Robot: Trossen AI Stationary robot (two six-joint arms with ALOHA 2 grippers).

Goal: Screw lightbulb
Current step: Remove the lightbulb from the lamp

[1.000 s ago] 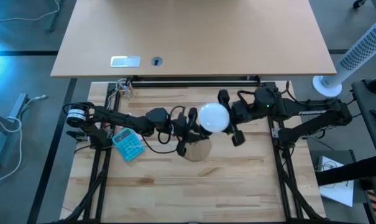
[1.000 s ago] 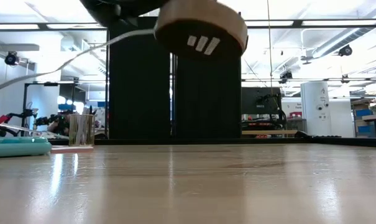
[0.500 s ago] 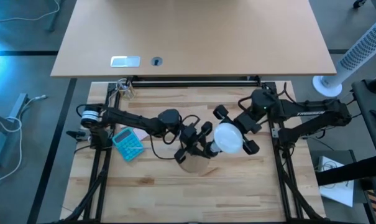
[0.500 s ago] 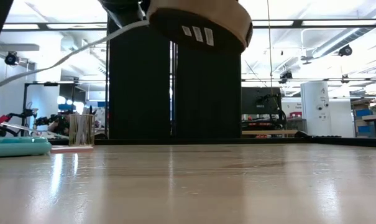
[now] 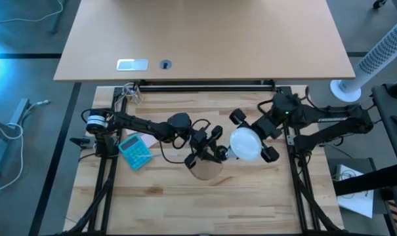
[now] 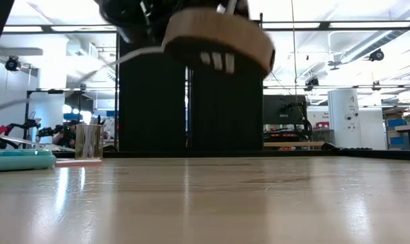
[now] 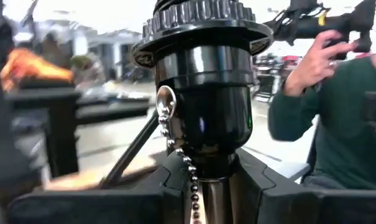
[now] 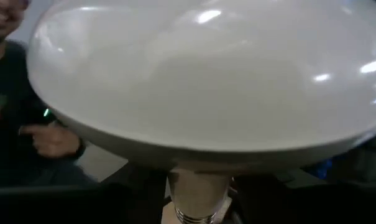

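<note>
The lightbulb (image 5: pixel 245 144), a white frosted globe with a pale neck (image 8: pixel 197 190), is held above mid-table by my right gripper (image 5: pixel 253 136). Its neck points toward the table's left, at a black socket (image 7: pixel 203 93) with a pull chain. The socket stands on a round wooden disc (image 6: pixel 215 37). My left gripper (image 5: pixel 208 152) is shut on this fixture and holds it clear of the table. Whether neck and socket touch, I cannot tell. My left gripper pinches the metal stem (image 7: pixel 214 190) just below the black socket between its two fingers, coming level from the table's left. The fixture is lifted clear and tilted, and its wooden disc (image 5: pixel 205 169) sits on the near side of the fingers. My right gripper holds the bulb's neck below the globe, one finger (image 5: pixel 239 119) on the far side and one (image 5: pixel 269 154) on the near side. It comes level from the table's right. The bulb is lifted clear.
A teal calculator (image 5: pixel 134 152) lies at the table's left and a small clear cup (image 5: pixel 129 92) stands at the far left corner. A light desk (image 5: pixel 205 39) stands beyond the far edge. A person in a dark top (image 7: pixel 337 118) shows past the table.
My right gripper has swung the bulb toward the table's near and right edges and turned it, so its neck now faces the socket. My left gripper has turned and sunk a little, tipping the fixture; its wooden disc has shifted toward the near edge.
</note>
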